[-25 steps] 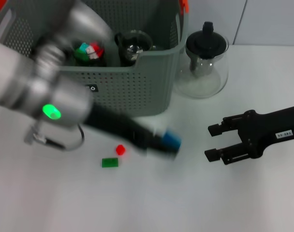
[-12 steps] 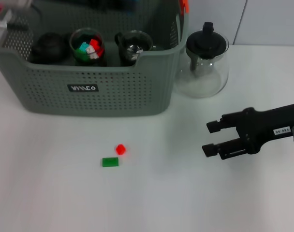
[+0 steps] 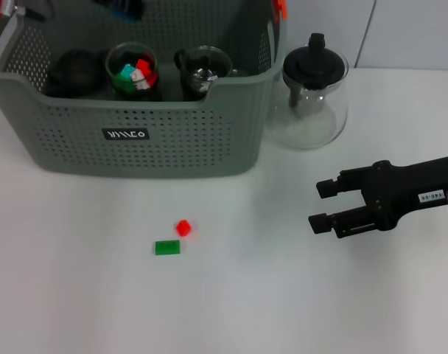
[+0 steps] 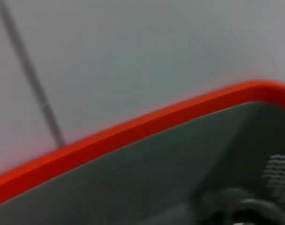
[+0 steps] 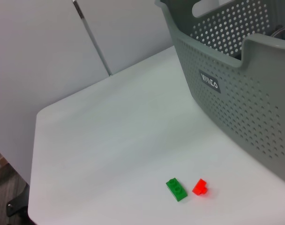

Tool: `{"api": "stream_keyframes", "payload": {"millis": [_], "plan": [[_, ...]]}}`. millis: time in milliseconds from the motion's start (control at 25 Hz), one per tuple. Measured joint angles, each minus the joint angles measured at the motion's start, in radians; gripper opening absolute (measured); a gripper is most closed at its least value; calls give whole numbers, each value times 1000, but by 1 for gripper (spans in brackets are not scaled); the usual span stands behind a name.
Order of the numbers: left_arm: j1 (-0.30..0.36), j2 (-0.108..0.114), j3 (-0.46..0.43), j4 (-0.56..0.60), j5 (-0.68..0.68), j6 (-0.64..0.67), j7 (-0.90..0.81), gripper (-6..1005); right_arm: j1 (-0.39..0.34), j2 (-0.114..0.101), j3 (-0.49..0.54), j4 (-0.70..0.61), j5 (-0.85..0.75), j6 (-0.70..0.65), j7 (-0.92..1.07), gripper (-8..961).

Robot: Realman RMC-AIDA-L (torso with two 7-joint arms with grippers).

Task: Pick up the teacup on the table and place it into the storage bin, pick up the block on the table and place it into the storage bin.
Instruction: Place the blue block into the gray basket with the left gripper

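Lying nearest on the white counter (image 3: pixel 77 295), the green block (image 3: pixel 167 248) sits just in front of the bin (image 3: pixel 158 155), with the red block (image 3: pixel 183 228) just beside it, a little closer to the bin; the two look apart or barely touching, and neither is held. The right wrist view shows the same pair, green (image 5: pixel 176 189) and red (image 5: pixel 200 187), in front of the bin's labelled wall (image 5: pixel 236 108).

The right gripper (image 3: pixel 321 205) hovers to the right of the blocks, well apart from them and from the bin, its jaws spread open with nothing between them.

In the bin, behind its front wall, stand a glass cup with small coloured blocks (image 3: pixel 133 72) inside, a dark teacup (image 3: pixel 203 68) beside it, and a black rounded object (image 3: pixel 74 71) on the other side. A glass teapot (image 3: pixel 313 94) with a black lid stands on the counter just beside the bin's right end.

The left gripper is over the bin's far left corner, mostly out of the head view; whether its jaws are open or shut cannot be told. Its wrist view shows the bin's orange rim (image 4: pixel 133 129) and grey side, with the pale wall behind.
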State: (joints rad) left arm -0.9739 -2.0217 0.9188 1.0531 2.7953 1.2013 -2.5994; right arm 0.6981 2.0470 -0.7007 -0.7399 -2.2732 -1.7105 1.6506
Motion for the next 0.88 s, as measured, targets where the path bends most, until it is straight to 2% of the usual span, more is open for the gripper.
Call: {"api": "stream_keyframes", "payload": {"millis": [160, 480, 680, 720, 800, 880], "plan": [[-23, 9, 0, -79, 58, -65, -58, 413, -1, 1, 1, 6, 0, 0, -1, 822], [-13, 3, 2, -53, 60, -79, -70, 428, 6, 1, 1, 10, 0, -4, -1, 822], [-8, -13, -12, 9, 36, -33, -59, 625, 7, -1, 1, 10, 0, -2, -5, 821], [4, -21, -20, 60, -3, 2, -44, 664, 8, -2, 1, 10, 0, -2, -7, 821], [35, -32, -29, 159, -104, 70, -5, 885, 9, -3, 1, 10, 0, 0, -9, 821], [82, -41, -38, 281, -282, 173, 59, 898, 9, -3, 1, 10, 0, 0, -10, 821]]}}
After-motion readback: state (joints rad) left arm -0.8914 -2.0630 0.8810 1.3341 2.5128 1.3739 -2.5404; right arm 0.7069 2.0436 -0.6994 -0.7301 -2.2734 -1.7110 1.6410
